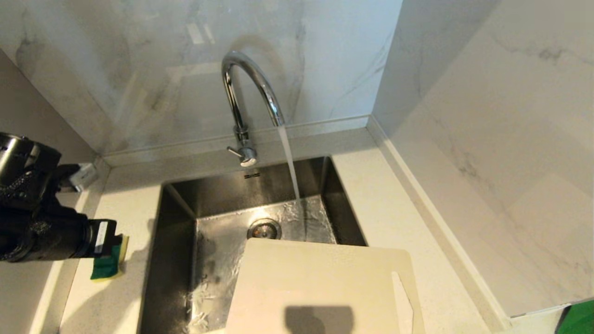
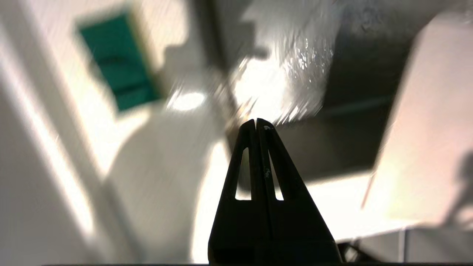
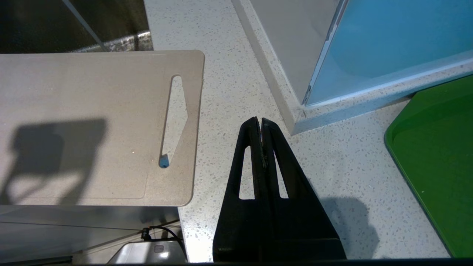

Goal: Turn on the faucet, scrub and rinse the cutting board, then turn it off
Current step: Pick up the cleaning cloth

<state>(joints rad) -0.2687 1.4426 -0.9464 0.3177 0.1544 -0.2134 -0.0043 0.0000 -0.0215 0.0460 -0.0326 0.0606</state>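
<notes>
Faucet (image 1: 246, 93) running. Cutting board (image 1: 320, 287) bridges the sink's (image 1: 176, 260) near right corner onto the table (image 1: 394, 213) — stiff, light, likely slick when wet; I'd take it by the handle-slot edge. Left end effector (image 2: 256, 121) clenched empty near the sponge (image 1: 109, 262); right end effector (image 3: 257, 120) clenched, parked.

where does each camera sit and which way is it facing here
Head view: on the robot's head, facing forward and down at the running faucet, sink and cutting board; left arm shows at the left edge.
Left wrist view: behind the shut left gripper, facing sponge and sink.
Right wrist view: behind the shut right gripper, facing countertop and green tray.
All share the cutting board.
</notes>
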